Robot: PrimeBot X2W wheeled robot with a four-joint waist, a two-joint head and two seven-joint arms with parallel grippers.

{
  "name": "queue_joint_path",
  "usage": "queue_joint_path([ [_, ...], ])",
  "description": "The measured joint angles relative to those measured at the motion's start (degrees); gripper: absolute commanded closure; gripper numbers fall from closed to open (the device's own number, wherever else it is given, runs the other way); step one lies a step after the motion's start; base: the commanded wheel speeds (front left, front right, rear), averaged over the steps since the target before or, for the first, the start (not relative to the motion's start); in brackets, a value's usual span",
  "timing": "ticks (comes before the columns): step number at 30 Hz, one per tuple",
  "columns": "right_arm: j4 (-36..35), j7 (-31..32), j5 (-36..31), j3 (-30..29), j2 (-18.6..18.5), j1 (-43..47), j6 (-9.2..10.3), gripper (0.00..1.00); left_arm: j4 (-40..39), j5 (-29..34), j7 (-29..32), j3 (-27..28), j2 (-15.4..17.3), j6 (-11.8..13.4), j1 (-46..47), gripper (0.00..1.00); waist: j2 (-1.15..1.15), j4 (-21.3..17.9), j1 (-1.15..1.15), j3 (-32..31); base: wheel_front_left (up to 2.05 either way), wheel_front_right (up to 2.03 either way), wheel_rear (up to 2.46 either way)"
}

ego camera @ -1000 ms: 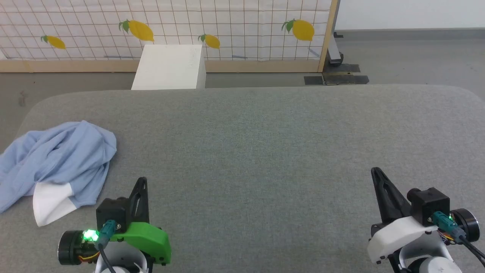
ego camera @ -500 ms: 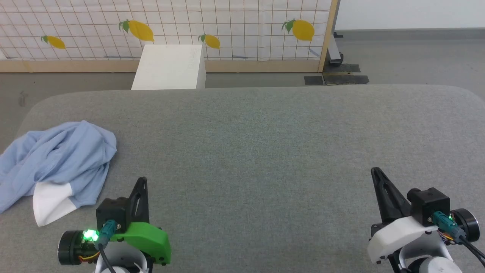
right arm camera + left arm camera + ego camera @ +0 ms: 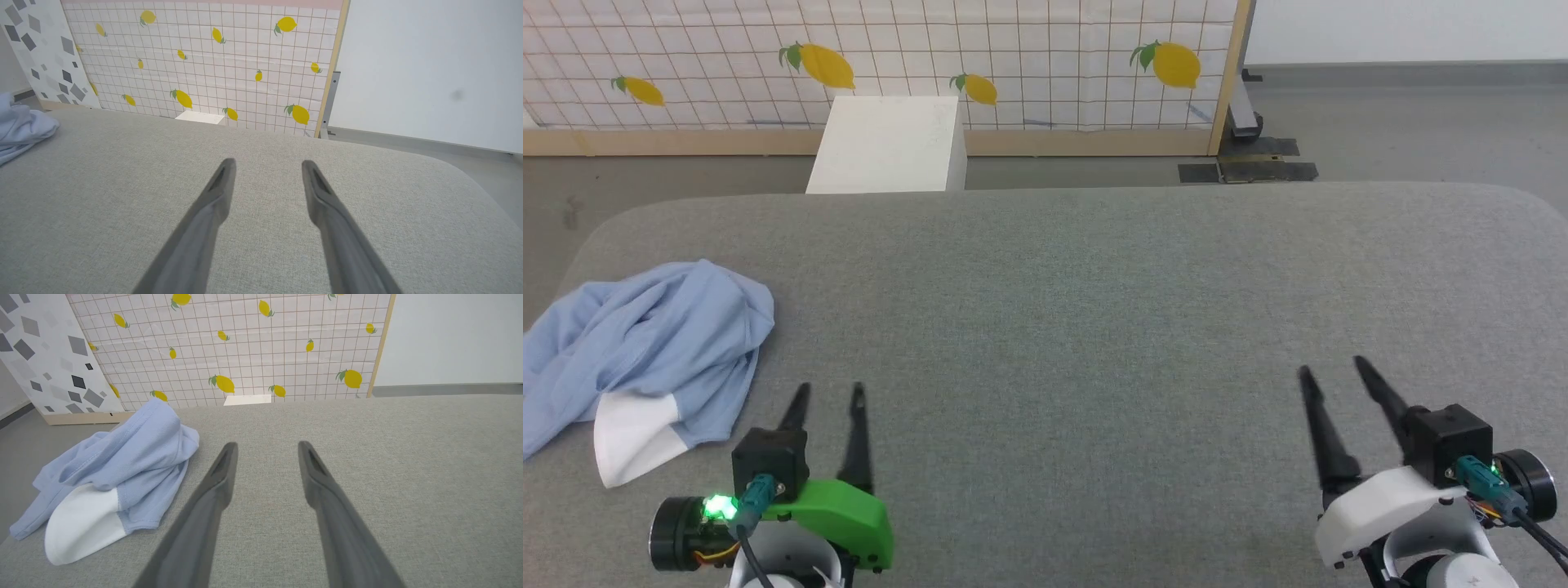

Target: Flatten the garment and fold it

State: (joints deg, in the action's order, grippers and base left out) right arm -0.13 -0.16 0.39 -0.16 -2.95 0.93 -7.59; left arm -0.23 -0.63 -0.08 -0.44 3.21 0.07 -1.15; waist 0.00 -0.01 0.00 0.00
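Grey padded top (image 3: 1094, 310) first: look to 9 o'clock on it for the garment (image 3: 645, 343), heaped and creased right at the edge, with a white panel poking out toward 7 o'clock. Judging by that heap, no flattening done yet, so begin with the reach.

Send the left gripper (image 3: 828, 390), parked at 7 o'clock just beside the cloth but clear of it, toward 10 o'clock. Aim for 1 layer at a hem or sleeve edge, not the thick bunch. Pinch low, close to the padding, to spread rather than roll the cloth when dragging toward 3 o'clock.

Bring the right gripper (image 3: 1331, 367) across from 5 o'clock, well apart from the cloth, for a 2nd corner.

Both pairs of fingers spread wide in a V, gripping nothing, touching no cloth.
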Motion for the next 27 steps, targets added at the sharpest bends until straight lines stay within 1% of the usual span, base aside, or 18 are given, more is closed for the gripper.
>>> queue_joint_path([
  [17, 0.71, -1.40, 0.45, -1.75, 0.00, 0.04, 0.00, 0.00, -0.01, -1.00, -1.52, -0.35, 0.00, -0.03, -0.08, 0.00, 0.00, 0.09, 0.00, 0.16, 0.00, 0.00, 0.00],
  [27, 1.07, -2.54, 0.62, -2.67, 0.00, 0.16, 0.00, 0.00, -0.07, -1.98, -2.60, -0.48, 0.00, -0.03, -0.13, 0.00, 0.00, 0.89, 0.01, 0.32, 0.00, 0.00, 0.00],
])
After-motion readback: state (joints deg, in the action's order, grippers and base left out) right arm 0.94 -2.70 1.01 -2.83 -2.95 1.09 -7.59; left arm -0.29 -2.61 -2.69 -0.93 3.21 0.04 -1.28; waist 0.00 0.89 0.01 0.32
